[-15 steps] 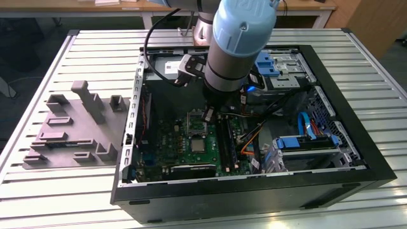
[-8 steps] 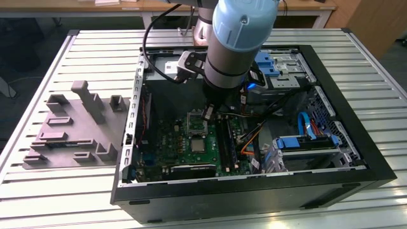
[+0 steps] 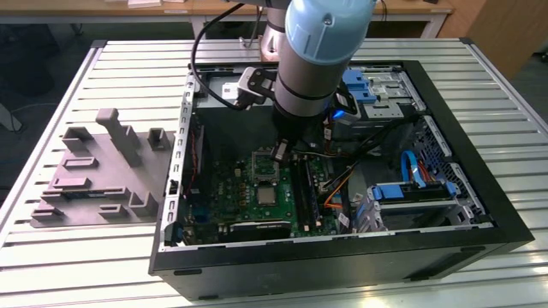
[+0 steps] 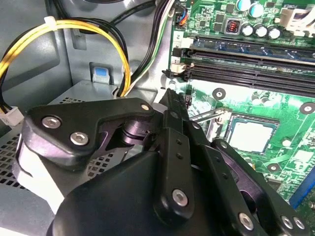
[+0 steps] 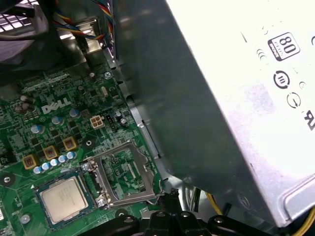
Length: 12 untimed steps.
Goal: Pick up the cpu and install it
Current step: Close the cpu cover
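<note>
One arm inside open case [image 3: 479, 212] | gripper [image 3: 279, 152] above board [image 3: 248, 192], just beside socket frame [image 5: 123, 172], fingers together on nothing | cpu [image 5: 62, 197] flat in socket [image 4: 252, 133], frame raised, not touched by gripper | grey box [image 5: 236, 98] beside socket.

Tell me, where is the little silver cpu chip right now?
The cpu sits flat on the green motherboard, right beside the flipped-open metal frame; the exterior view shows it mid-board, below the arm.

Silvery cpu [image 5: 63, 198], green motherboard [image 5: 54, 113], yellow cable [image 4: 64, 32], grey box [image 5: 221, 98].
</note>
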{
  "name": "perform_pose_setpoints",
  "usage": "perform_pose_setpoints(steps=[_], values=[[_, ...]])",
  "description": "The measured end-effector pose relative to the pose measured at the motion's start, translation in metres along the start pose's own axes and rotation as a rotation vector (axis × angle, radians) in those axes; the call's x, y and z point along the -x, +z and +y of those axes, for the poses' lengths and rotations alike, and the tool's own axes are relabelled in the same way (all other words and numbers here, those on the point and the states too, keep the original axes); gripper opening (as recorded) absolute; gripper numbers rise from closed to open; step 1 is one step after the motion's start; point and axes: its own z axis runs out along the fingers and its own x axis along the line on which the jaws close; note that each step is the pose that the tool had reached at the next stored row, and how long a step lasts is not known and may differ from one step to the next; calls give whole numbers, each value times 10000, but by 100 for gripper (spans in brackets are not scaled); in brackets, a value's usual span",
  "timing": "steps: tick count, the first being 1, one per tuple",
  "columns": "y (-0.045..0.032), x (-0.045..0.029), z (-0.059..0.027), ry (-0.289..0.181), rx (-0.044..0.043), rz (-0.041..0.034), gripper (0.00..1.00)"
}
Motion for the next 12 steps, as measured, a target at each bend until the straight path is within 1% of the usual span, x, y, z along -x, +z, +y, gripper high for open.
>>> perform_pose_setpoints(steps=[1,2,3,5,6,8,12], values=[[-2,0,1,2,-13,28,11],[-4,0,2,6,-36,74,11],[-4,1,3,12,-73,148,11],[-6,3,4,24,-159,322,11],[-7,4,5,26,-183,372,11],[-17,5,7,27,-197,403,11],[-50,13,14,23,-207,426,11]])
